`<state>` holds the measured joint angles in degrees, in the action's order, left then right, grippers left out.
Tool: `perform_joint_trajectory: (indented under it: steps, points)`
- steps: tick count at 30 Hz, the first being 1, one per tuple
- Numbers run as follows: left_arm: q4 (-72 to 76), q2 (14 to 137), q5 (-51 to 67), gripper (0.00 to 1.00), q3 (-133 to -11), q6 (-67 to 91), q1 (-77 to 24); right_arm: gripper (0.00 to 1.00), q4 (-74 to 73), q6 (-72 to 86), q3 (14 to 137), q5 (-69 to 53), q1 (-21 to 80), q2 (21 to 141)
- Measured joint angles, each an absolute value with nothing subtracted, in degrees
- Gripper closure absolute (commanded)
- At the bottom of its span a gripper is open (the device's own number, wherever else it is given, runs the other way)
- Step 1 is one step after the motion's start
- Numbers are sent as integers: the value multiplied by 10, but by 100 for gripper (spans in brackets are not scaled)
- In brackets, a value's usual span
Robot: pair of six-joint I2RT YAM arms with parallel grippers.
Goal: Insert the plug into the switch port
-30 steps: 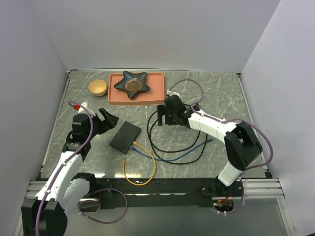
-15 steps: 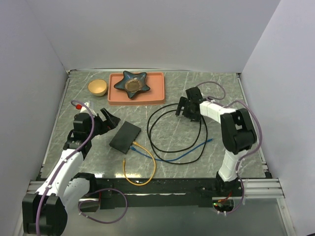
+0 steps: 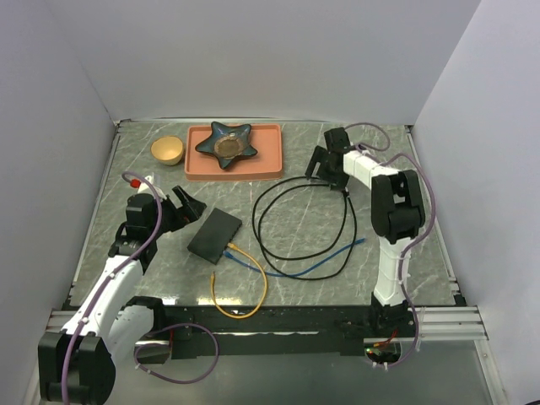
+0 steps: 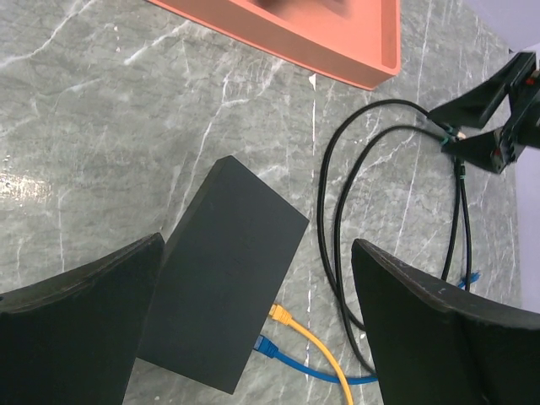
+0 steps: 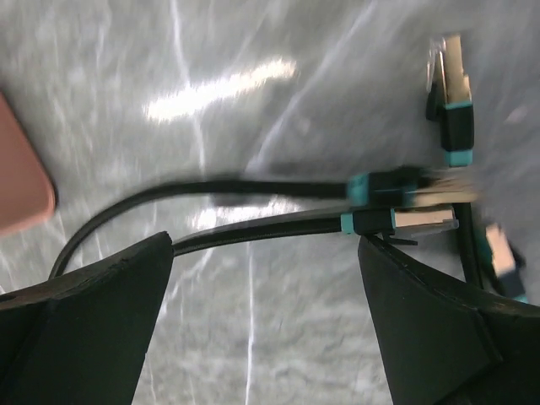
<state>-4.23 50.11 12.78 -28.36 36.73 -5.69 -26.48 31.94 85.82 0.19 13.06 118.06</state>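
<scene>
The switch port (image 3: 214,234) is a flat black box lying left of the table's centre; it also shows in the left wrist view (image 4: 224,270). A yellow plug (image 4: 283,316) and a blue plug (image 4: 265,344) sit at its socket side. My left gripper (image 3: 187,207) is open just left of the box, and its fingers straddle the box from above in its own view (image 4: 257,249). My right gripper (image 3: 323,165) is open at the far right, low over the ends of the black cable (image 3: 304,221). Teal-booted plugs (image 5: 405,187) lie on the table just ahead of its open fingers (image 5: 263,245), not held.
An orange-pink tray (image 3: 261,164) with a dark star-shaped dish (image 3: 226,142) stands at the back. A yellow bowl (image 3: 167,150) sits to its left. The yellow cable (image 3: 245,295) trails toward the near edge and the blue cable (image 3: 312,268) runs off to the right.
My right arm has swung from the table's middle toward the back right, over the black cable's ends. My left gripper shifted slightly and stays open by the box.
</scene>
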Motion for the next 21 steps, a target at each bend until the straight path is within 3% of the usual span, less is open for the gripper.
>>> perform_joint_trajectory:
  steps: [15,19,21]
  points:
    - [-41,529,128,1,-291,352,-57,10,-417,237,1157,47,143,1360]
    - [-41,531,129,1,-291,351,-57,18,-449,210,1190,75,170,1379]
    - [-41,531,129,1,-292,350,-57,31,-455,200,1198,87,182,1386]
